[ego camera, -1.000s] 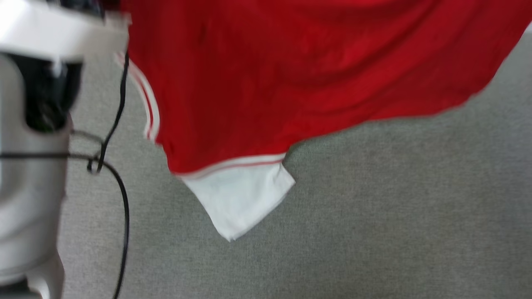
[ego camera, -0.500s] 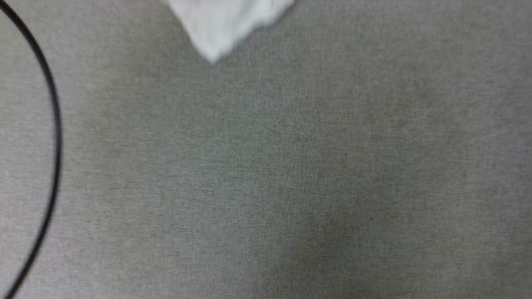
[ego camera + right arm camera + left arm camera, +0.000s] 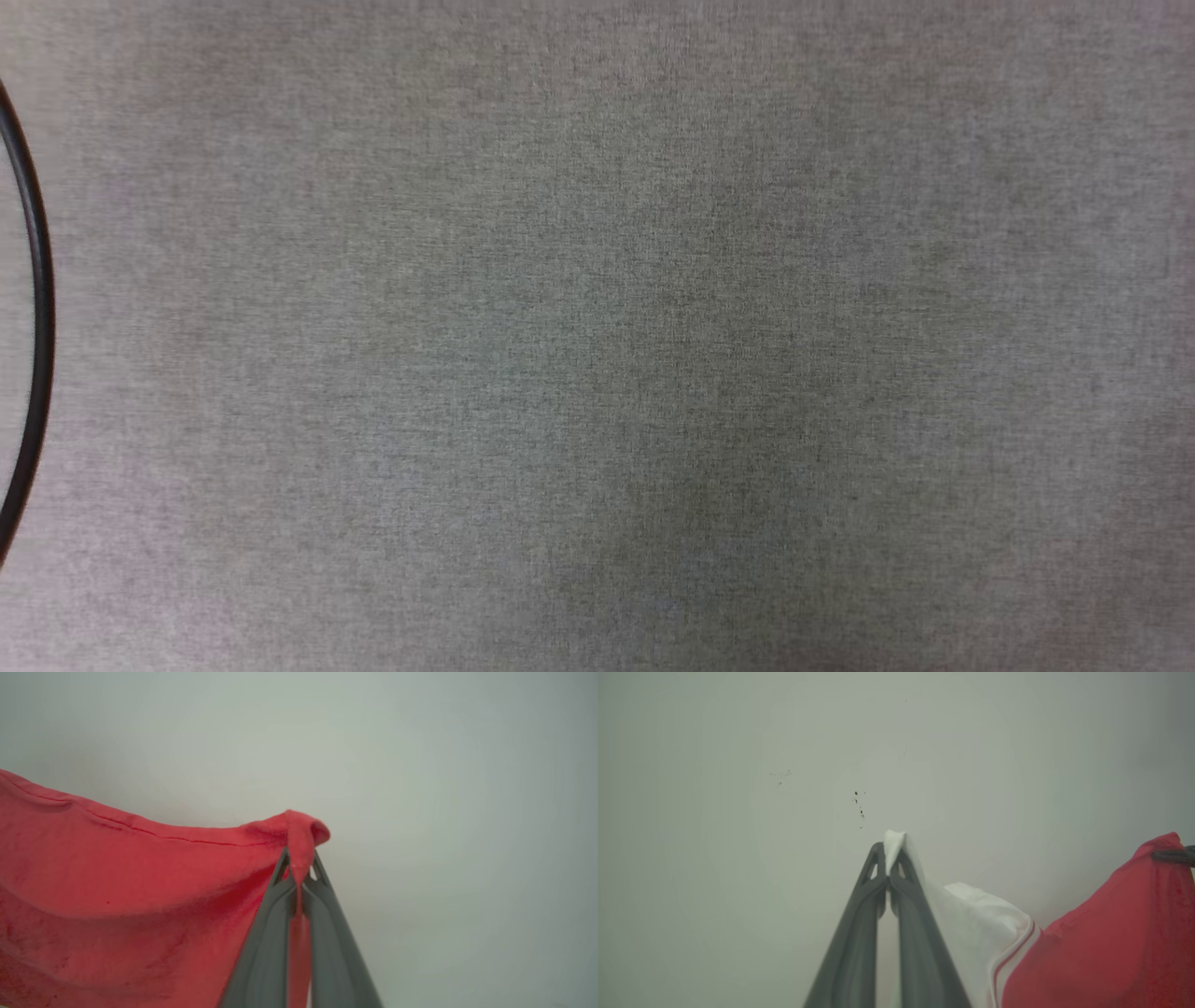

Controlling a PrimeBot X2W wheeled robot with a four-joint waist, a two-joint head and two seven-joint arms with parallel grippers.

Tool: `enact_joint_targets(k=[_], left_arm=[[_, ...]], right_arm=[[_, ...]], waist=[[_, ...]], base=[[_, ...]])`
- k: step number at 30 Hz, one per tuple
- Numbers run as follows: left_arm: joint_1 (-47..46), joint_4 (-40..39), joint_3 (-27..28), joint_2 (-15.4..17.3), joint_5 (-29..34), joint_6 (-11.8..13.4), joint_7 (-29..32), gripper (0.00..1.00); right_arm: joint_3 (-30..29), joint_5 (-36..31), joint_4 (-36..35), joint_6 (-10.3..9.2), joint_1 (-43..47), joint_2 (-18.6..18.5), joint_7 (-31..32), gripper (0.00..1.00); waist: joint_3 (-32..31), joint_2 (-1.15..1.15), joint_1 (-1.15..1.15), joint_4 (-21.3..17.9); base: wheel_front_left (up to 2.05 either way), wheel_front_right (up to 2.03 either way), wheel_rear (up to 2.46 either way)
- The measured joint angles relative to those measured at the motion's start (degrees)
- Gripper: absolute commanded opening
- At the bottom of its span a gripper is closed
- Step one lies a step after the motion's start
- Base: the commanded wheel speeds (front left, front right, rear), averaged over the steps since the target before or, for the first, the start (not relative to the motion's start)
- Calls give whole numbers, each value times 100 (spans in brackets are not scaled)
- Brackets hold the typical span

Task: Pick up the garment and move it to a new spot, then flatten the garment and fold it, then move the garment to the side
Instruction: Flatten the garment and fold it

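The garment [image 3: 1101, 947] is red with a white sleeve and striped trim, and it hangs in the air between both arms. In the left wrist view my left gripper [image 3: 889, 851] is shut on the tip of the white sleeve. At the right edge of that view a dark fingertip [image 3: 1174, 855] of the other gripper pinches the red cloth. In the right wrist view my right gripper [image 3: 299, 861] is shut on a bunched red corner of the garment [image 3: 117, 877], whose hem stretches away to the left.
The head view looks down on grey carpet [image 3: 653, 355] with a black cable [image 3: 37, 317] curving along the left edge. Both wrist views face a pale plain wall [image 3: 784, 765], with a few small dark specks in the left one only.
The arms have moved out of the head view: the red garment, the white sleeve and the pale robot body slid out past its top and left edges. Only carpet and cable remain in it.
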Motion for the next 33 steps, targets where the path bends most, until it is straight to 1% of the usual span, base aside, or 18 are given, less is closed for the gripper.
enact_joint_targets(k=[4,8,9,16,19,27,33], left_arm=[[207,164,-129,62,-190,0,-135,0],[641,164,-162,159,-363,0,-222,0],[1081,21,-97,221,-411,0,-231,0],[2525,-614,342,199,-312,2,-233,0],[3244,-946,582,129,-238,62,-233,0],[5349,-1750,1001,18,-48,213,-241,0],[6948,-2219,981,-30,-34,364,-241,0]], right_arm=[[310,232,308,0,97,8,-244,0],[694,534,420,0,420,-55,-449,0],[903,821,441,0,705,-118,-613,0],[1346,1368,283,0,1700,-264,-818,0],[1506,1570,102,0,2242,-368,-866,0],[1685,1996,-563,-1,3872,-712,-870,0],[1671,2123,-977,0,5175,-867,-777,0]], waist=[[145,0,0,-14],[164,0,0,-6],[111,0,0,8],[-142,0,-1,5],[-308,0,-1,14],[-943,0,-2,41],[-1533,0,-2,54]], base=[[0,0,0],[0,0,0],[0,0,0],[0,0,0],[0,0,0],[0,0,0],[0,0,0]])
